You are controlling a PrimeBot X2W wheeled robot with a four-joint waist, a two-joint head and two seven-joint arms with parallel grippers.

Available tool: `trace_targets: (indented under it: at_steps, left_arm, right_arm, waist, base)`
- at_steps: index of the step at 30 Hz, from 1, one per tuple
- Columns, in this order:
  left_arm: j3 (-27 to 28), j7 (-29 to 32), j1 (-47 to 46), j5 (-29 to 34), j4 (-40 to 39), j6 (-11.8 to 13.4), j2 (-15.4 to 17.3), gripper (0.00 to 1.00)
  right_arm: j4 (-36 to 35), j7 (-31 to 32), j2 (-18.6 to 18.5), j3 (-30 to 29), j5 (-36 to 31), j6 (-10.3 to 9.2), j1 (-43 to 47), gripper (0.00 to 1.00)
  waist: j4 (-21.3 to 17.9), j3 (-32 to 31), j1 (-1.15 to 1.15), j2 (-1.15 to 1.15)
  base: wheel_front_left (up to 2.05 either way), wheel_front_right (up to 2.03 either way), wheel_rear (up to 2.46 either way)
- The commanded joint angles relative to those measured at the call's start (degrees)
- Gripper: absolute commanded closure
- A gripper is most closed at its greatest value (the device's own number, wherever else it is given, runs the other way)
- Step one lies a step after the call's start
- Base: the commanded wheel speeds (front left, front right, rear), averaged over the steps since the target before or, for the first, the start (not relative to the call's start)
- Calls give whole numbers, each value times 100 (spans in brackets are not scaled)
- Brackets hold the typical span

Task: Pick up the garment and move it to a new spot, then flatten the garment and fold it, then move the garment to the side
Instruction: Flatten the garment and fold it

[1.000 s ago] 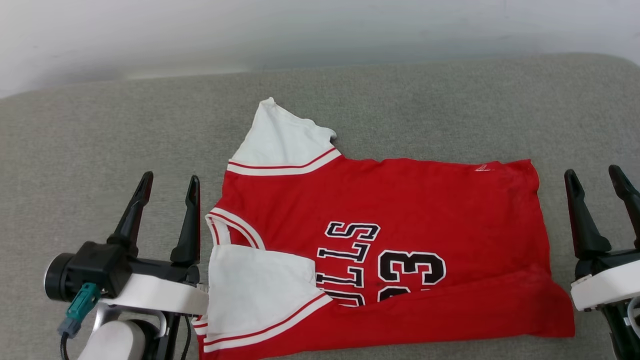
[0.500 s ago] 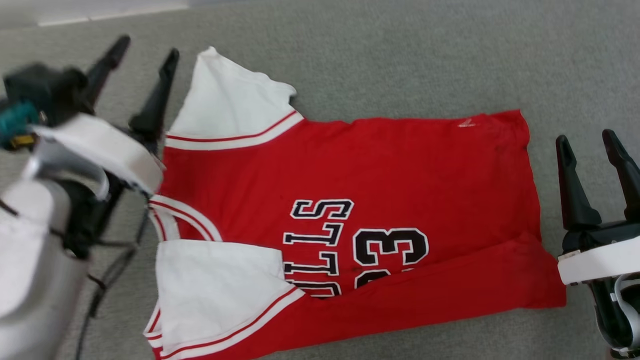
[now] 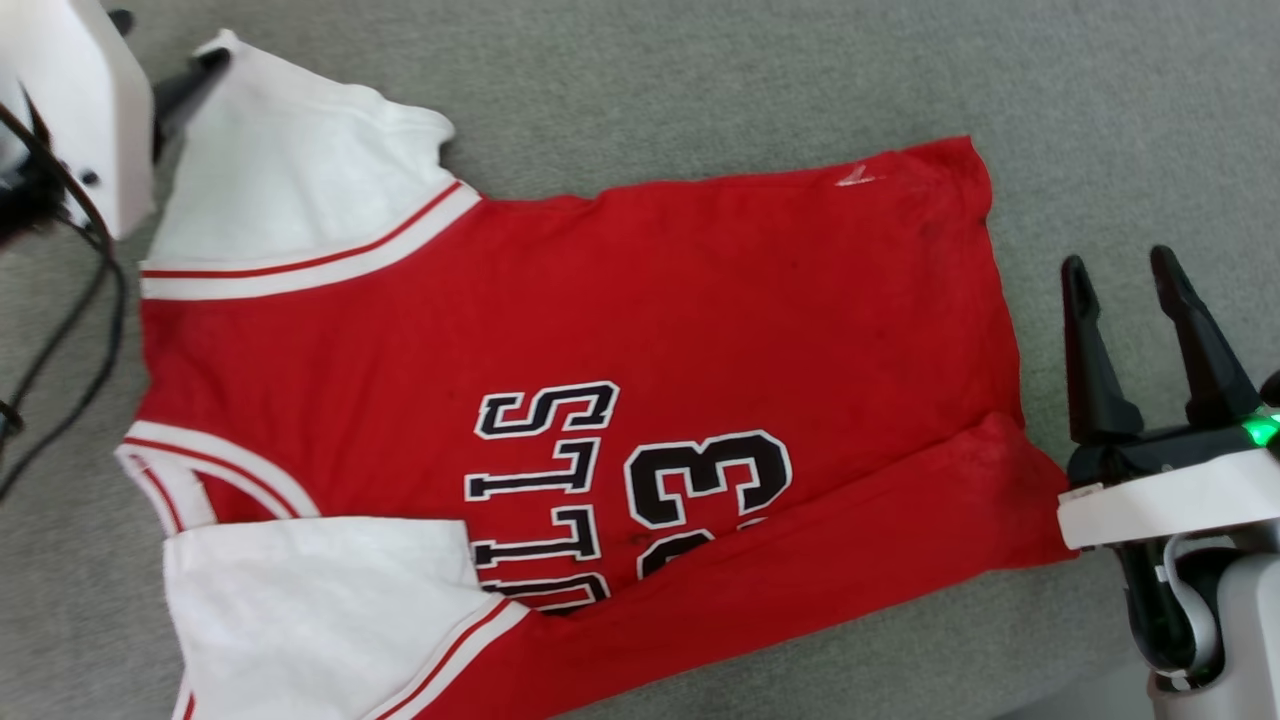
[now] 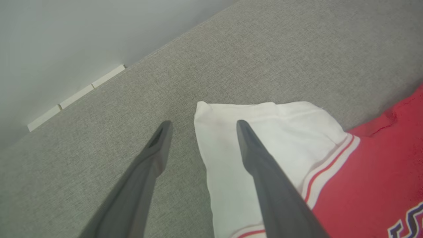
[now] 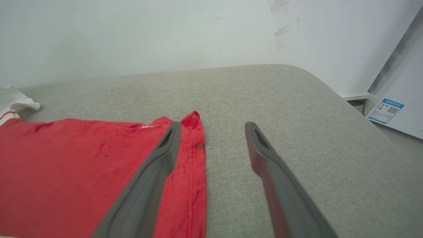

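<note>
The garment (image 3: pixel 560 320), a red jersey with white sleeves and black "33" lettering, lies spread on the grey cushion (image 3: pixel 700 80). Its collar is at the left and its hem at the right. Its near long edge is folded up over the lettering, and the near sleeve (image 3: pixel 310 610) is folded inward. My left gripper (image 4: pixel 204 123) is open above the far sleeve (image 4: pixel 264 132), straddling that sleeve's corner: one finger over white cloth, one over cushion. My right gripper (image 3: pixel 1116 258) stands open beside the hem; its left finger (image 5: pixel 158 165) hangs over bare cushion.
A pale wall (image 5: pixel 165 33) backs the cushion, with a white baseboard (image 4: pixel 76 97) at its foot. The cushion's rounded edge (image 5: pixel 330 89) drops off at the right, beside a white panel with a blue label (image 5: pixel 386 110). A black cable (image 3: pixel 90 330) hangs from my left wrist (image 3: pixel 75 110).
The head camera has tipped down and closer. My left arm has swung from the lower left, beside the collar, up to the far sleeve. The right gripper has stayed by the hem.
</note>
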Motion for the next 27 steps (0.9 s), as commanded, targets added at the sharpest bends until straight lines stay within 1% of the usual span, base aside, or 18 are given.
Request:
trace_targets:
  at_steps: [1,4,8,12,14,18,19,20,22,26,27]
  left_arm:
    - [-42,280,-187,-68,105,41,31,0]
    - [-121,698,-404,-57,270,85,87,0]
    - [-230,1007,-578,-10,454,103,148,0]
    - [-283,1081,-680,142,643,177,216,0]
    - [-377,1092,-694,315,727,176,320,0]
    - [-510,1144,-572,328,890,166,250,1]
    - [-537,1165,-539,325,914,164,227,59]
    - [-569,1190,-498,294,935,147,219,100]
    - [-599,1151,-446,245,949,117,219,100]
    - [-498,750,-467,172,957,101,103,100]
    - [-498,750,-467,172,957,101,103,100]
  right_arm:
    - [51,-67,62,47,29,-2,-128,0]
    - [157,-132,98,115,47,-3,-186,0]
    - [280,-223,141,208,70,-2,-226,0]
    - [403,-321,216,319,74,-3,-269,0]
    - [449,-359,240,382,63,-2,-306,0]
    - [558,-410,234,442,92,-2,-350,0]
    - [584,-413,204,453,84,-3,-366,0]
    - [603,-422,183,456,76,-3,-390,0]
    - [635,-426,150,452,80,-3,-447,0]
    - [678,-389,29,422,60,-3,-457,0]
    - [678,-389,29,422,60,-3,-457,0]
  waist:
    - [-148,148,-1,0]
    - [-231,245,-1,0]
    - [-345,384,-1,0]
    - [-435,496,-1,0]
    - [-466,539,-1,0]
    - [-479,571,-1,0]
    - [-471,573,-1,0]
    - [-462,570,-1,0]
    - [-439,554,-1,0]
    - [-354,437,-1,0]
    - [-354,437,-1,0]
  base:
    - [0,0,0]
    - [0,0,0]
    - [0,0,0]
    - [0,0,0]
    - [0,0,0]
    - [0,0,0]
    - [0,0,0]
    - [0,0,0]
    - [0,0,0]
    - [0,0,0]
    - [0,0,0]
